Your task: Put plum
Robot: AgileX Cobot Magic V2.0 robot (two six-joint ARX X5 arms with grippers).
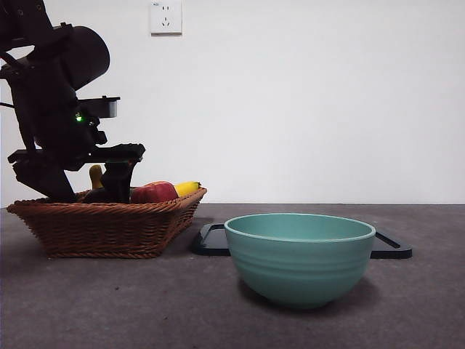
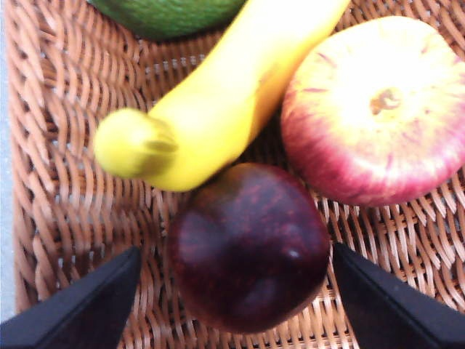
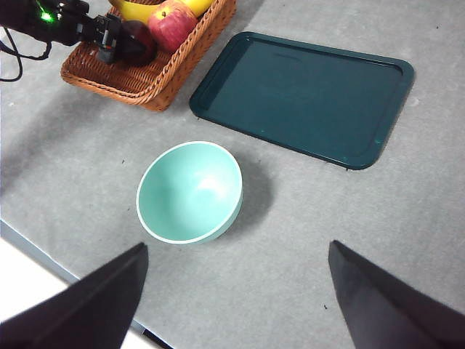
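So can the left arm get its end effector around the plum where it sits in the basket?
Probably yes. The left end effector is open, one jaw on each side of the plum. The banana and apple crowd its far side, not the flanks.

On my desk (image 1: 73, 305) the basket (image 1: 102, 225) sits far left, the tray (image 3: 305, 94) right of it, the bowl (image 1: 299, 256) nearest me. In the basket I see the plum (image 2: 248, 247) between my left hand's (image 2: 232, 305) spread jaws, touching banana (image 2: 218, 102) and apple (image 2: 378, 109).
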